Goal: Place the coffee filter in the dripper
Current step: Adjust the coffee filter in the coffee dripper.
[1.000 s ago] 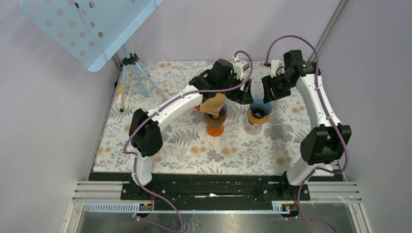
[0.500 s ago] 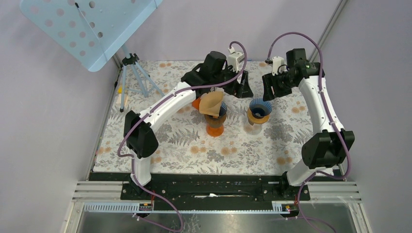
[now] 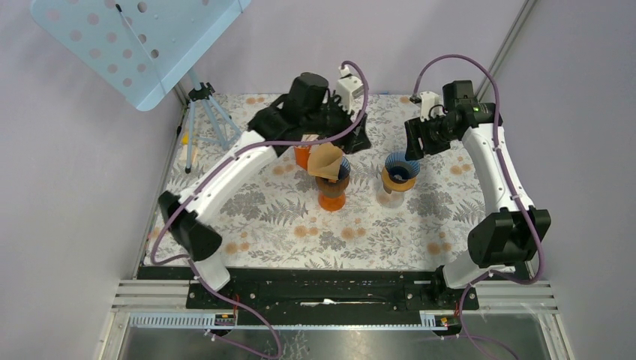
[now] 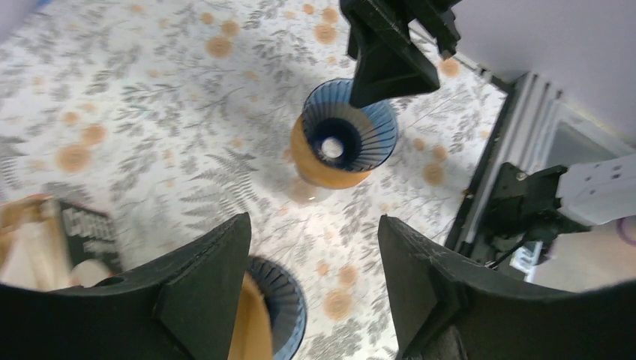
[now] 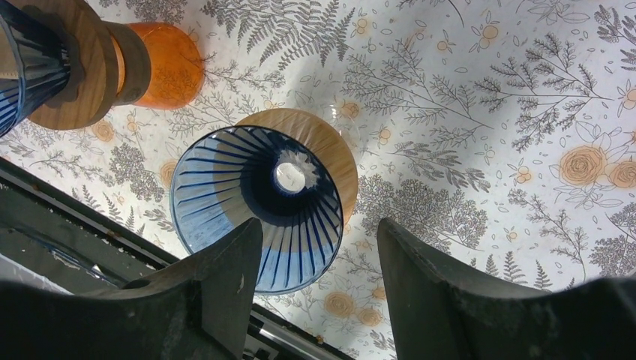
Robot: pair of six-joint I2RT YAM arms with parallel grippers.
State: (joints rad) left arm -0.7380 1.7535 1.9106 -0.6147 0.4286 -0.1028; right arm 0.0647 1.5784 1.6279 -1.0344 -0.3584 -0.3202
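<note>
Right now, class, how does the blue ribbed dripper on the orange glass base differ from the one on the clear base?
The orange-based dripper holds a brown paper filter; the clear-based dripper is empty, its drain hole showing. The first stands on orange glass, the second on clear glass. Both are blue ribbed cones with wooden collars.

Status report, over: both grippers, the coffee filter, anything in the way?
Left gripper open, empty. Right gripper open, empty, by second dripper. Coffee filter sits crooked in dripper on orange carafe. Nothing blocking.
</note>
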